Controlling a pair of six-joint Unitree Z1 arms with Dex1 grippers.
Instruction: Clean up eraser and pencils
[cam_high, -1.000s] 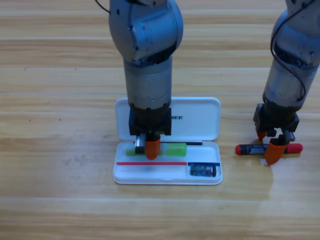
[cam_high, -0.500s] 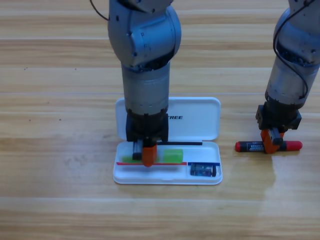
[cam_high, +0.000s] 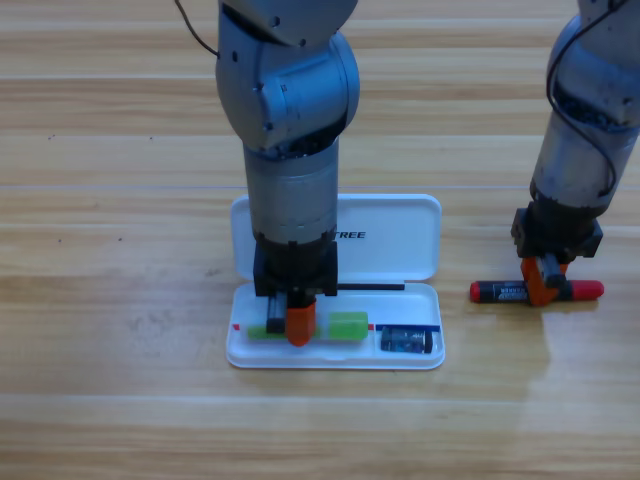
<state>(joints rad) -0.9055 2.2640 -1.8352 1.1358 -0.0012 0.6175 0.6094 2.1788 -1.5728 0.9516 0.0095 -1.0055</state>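
We find the left gripper (cam_high: 294, 325) grasping the green pencil (cam_high: 345, 326) low in the white case (cam_high: 390, 240), eraser (cam_high: 405, 340) at its 3 o'clock — release flat. Right gripper (cam_high: 541, 287) straddles the red pencil (cam_high: 585, 291); grip unclear — clamp mid-length.

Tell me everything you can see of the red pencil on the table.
The red pencil is a thick stick, red at both ends with a black printed label along its left half. It looks like plastic. It lies flat and crosswise on the bare wood of the table, right of the white case and outside it. The right gripper points straight down over its middle, an orange jaw crossing it.
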